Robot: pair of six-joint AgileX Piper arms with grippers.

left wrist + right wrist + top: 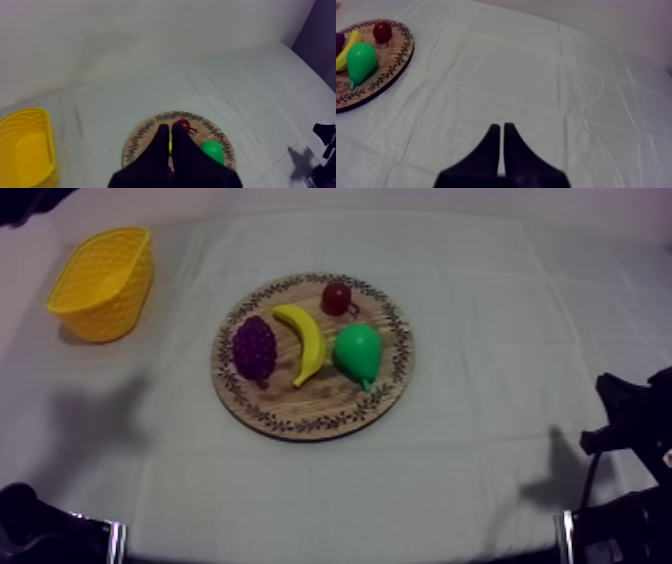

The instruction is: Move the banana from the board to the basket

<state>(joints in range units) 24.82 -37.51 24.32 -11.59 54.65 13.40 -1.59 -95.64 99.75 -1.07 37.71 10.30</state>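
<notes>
Close up, left gripper (170,129) and right gripper (501,126) have jaws pressed together, empty. Banana (305,338) lies on the wooden board (300,426) between grapes (254,348) and pear (358,353). Reaching has begun, I'd say; the left, nearer the yellow basket (100,283), should open over it

left wrist view: left gripper (169,128) covers most of banana (308,340) and board (145,131) middle; yellow basket (47,145) cut by frame edge

Grapes (254,348), pear (357,353), small red fruit (336,298); grey-white cloth (480,308).
</notes>
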